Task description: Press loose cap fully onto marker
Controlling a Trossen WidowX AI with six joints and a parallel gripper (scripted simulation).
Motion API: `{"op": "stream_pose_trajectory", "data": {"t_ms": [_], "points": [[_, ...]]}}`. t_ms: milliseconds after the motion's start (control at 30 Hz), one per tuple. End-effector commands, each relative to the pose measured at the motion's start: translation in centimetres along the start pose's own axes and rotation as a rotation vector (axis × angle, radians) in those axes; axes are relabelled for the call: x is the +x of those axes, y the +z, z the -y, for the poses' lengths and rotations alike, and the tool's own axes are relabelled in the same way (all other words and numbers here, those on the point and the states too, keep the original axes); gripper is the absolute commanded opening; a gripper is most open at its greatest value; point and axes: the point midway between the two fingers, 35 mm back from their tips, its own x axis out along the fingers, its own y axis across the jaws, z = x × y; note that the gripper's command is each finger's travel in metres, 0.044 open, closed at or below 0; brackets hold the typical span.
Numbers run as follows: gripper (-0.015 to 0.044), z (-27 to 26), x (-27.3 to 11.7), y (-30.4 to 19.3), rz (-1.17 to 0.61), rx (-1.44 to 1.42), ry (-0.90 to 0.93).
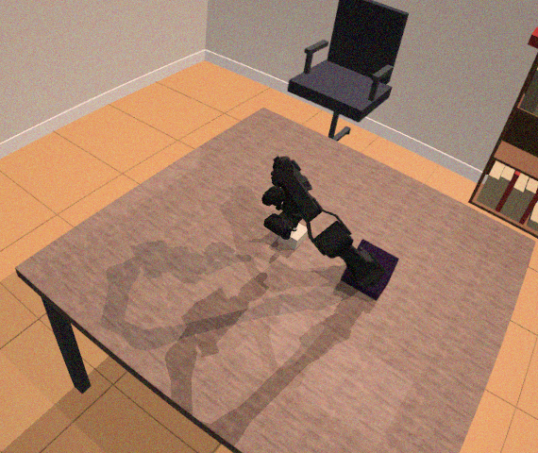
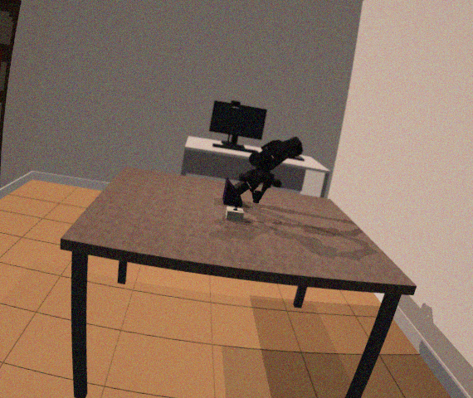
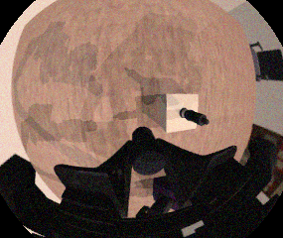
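Note:
The white holder block (image 1: 295, 241) (image 2: 233, 215) (image 3: 174, 121) sits on the table. The dark marker (image 2: 235, 209) (image 3: 195, 117) stands upright in it, its upper end bare; in the top view the arm hides it. My gripper (image 2: 256, 196) (image 3: 144, 142) is shut on the dark cap (image 2: 256, 199) (image 3: 143, 135) and holds it above the table, beside the block and apart from the marker. In the wrist view the cap is between the fingertips, left of the marker. In the top view the arm and fingers hide the cap.
The arm's dark purple base plate (image 1: 387, 258) (image 2: 226, 195) is on the table (image 1: 430, 316) (image 2: 155, 231), behind the block in the exterior view. A chair (image 1: 340, 88), a bookshelf (image 1: 523, 146) and a white desk with a monitor (image 2: 237, 119) stand beyond the table.

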Motion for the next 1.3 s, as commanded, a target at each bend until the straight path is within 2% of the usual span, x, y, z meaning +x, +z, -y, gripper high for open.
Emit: {"op": "stream_pose_trajectory", "data": {"t_ms": [0,800,1267], "points": [[0.0,1.3,-0.7,0.6,-0.006,-0.002,-0.008],[0.0,8.4,-4.1,2.3,-0.022,-0.012,-0.004],[0.0,8.5,-3.4,2.2,-0.022,-0.012,-0.004]]}}
